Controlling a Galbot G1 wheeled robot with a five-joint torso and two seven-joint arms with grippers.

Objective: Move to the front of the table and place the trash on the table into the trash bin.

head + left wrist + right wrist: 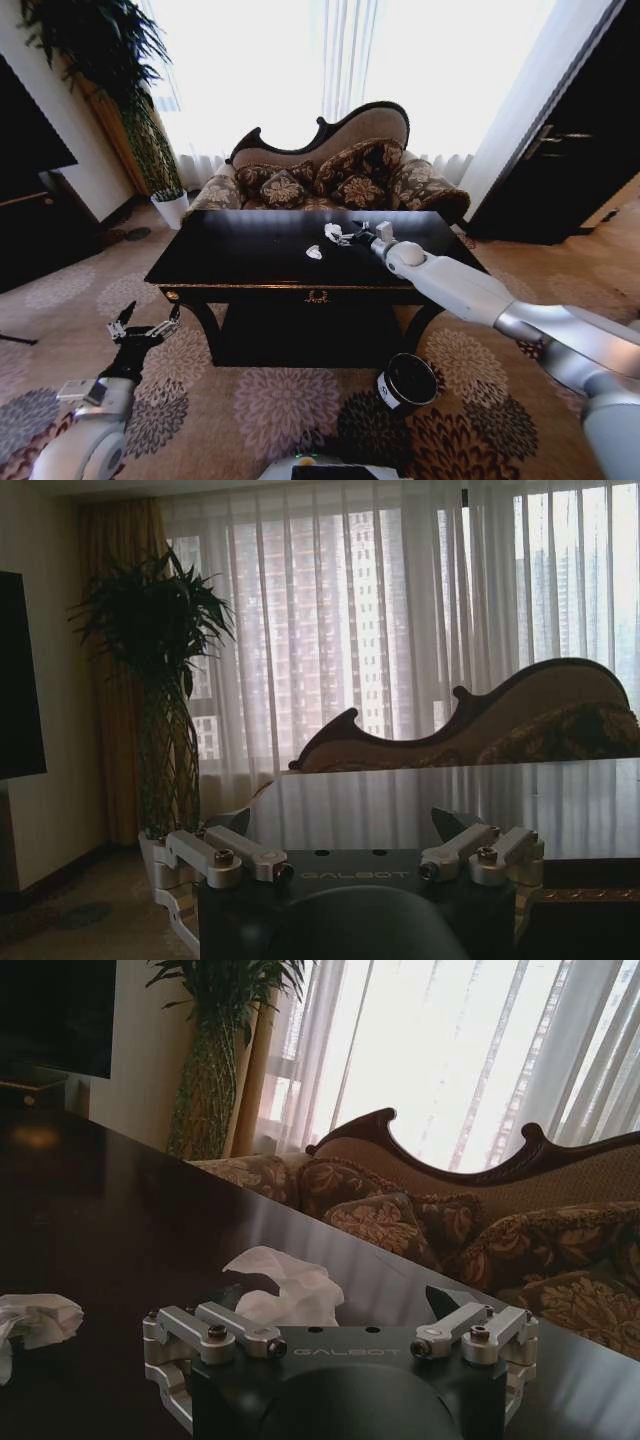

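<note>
Reaching right hand point(350, 236) beside trash point(333, 232)

in the head view the right gripper point(352, 236) sits at the centre of the frame against a white paper lump point(333, 233) on the table point(250, 262), and the two run together so that contact cannot be told; the small dark piece of trash is too small to pick out there. in the right wrist view a second crumpled paper point(35, 1322) is cut off by the left edge, and the gripper body at the bottom hides the lower part of the nearer lump. the trash bin point(406, 383), lower right of centre in the head view, hides its inside behind a dark top, and its label is too small to read.
</note>
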